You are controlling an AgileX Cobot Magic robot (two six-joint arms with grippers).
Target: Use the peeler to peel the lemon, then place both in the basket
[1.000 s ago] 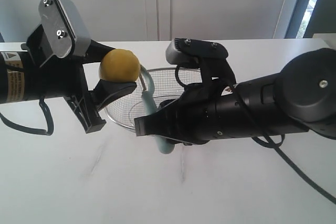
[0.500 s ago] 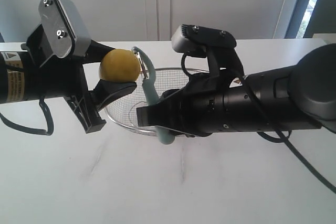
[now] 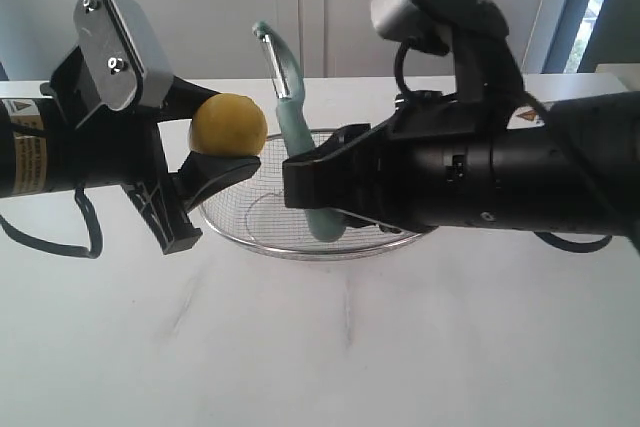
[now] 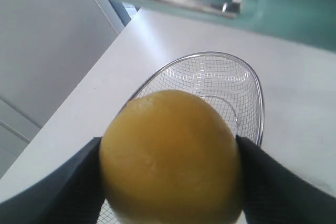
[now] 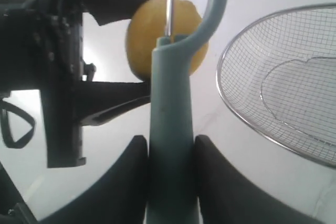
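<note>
we clamp the round bright yellow lemon (image 3: 229, 124) in our left gripper (image 3: 215, 142); our right gripper (image 3: 318, 192) grips the teal-handled metal-bladed peeler (image 3: 290, 117), upright beside it.

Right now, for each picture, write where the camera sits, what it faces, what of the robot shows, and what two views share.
Exterior view: off the robot, facing it over the table; left gripper holds the lemon, right gripper holds the peeler, basket behind.
Left wrist view: on the left arm, looking past its fingers and the lemon toward the basket.
Right wrist view: on the right arm, looking along the peeler between its fingers toward the lemon.
Shared: both wrist views show lemon, peeler, basket.
</note>
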